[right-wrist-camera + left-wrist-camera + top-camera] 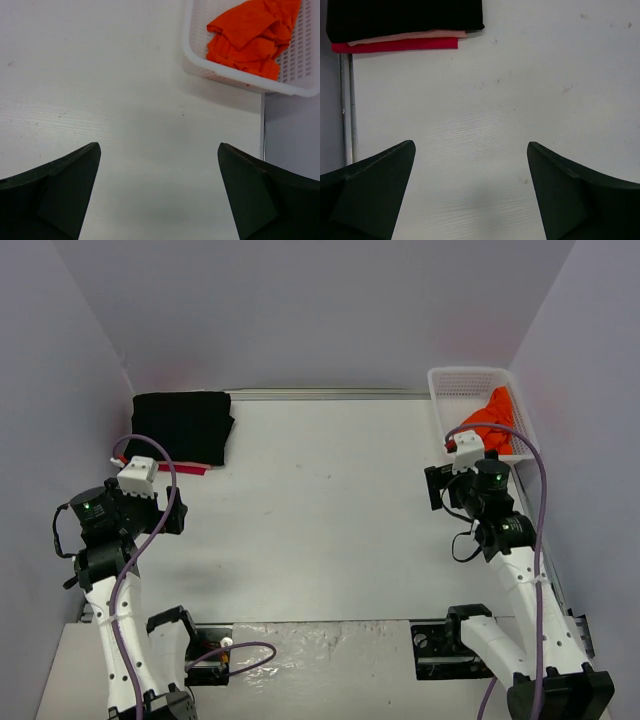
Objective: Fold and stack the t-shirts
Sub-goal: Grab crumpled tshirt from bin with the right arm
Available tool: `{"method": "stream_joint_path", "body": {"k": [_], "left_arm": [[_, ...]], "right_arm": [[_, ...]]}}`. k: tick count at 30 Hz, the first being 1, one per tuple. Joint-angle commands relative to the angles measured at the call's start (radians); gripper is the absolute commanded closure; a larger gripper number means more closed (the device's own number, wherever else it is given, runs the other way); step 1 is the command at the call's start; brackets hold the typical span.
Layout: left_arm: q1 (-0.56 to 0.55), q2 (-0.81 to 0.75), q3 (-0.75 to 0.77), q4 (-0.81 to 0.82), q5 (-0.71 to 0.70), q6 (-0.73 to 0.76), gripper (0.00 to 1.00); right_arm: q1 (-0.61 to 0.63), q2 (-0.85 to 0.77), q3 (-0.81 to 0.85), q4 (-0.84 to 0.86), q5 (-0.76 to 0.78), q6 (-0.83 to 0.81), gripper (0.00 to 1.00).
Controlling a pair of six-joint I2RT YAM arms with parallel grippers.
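The black t-shirt (405, 17) is found folded flat, ahead and to the left of the left gripper (470, 145), well apart from it. The pink-red t-shirt (395, 45) is laid folded beneath it, with only its near edge exposed. The orange t-shirt (252, 35) is seen crumpled inside the basket (200, 65), ahead and to the right of the right gripper (159, 146).

The middle of the table (320, 510) lay bare from the arms up to the back wall (320, 310), so a gripper could pass there freely. In the far left corner, close to the left wall (50, 390), a folded black t-shirt (183, 427) lay on top of a pink-red t-shirt (395, 45). In the far right corner a white mesh basket (468, 385) stood close by the right wall (590, 360), and a crumpled orange t-shirt (252, 35) filled its nearer part. Under the widely spread fingers of the left gripper (470, 145) and the right gripper (159, 145) there was only table.
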Motion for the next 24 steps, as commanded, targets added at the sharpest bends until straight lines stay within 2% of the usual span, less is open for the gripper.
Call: {"method": "stream_joint_path", "body": {"k": [1,3,6,7,10,15,24], "left_arm": [[0.007,-0.006,0.019,0.002,0.010,0.006,0.06],[0.007,-0.001,0.020,0.002,0.013,0.004,0.06],[0.007,0.002,0.020,0.003,0.016,0.007,0.06],[0.007,0.001,0.020,0.002,0.018,0.006,0.06],[0.007,-0.003,0.020,0.003,0.020,0.008,0.05],[0.007,-0.022,0.014,0.002,0.016,0.006,0.06],[0.008,-0.050,0.010,0.000,0.027,0.014,0.06]], "right_arm": [[0.012,-0.061,0.054,0.007,-0.075,-0.072,0.00],[0.020,-0.053,0.006,0.047,-0.083,-0.131,0.00],[0.051,0.067,0.077,0.058,0.056,-0.189,0.00],[0.031,0.152,0.107,0.068,0.117,-0.205,0.00],[-0.081,0.313,0.253,0.093,0.081,-0.203,0.00],[-0.140,0.581,0.461,0.114,0.200,-0.193,0.03],[-0.225,0.878,0.644,0.121,0.279,-0.170,0.06]]}}
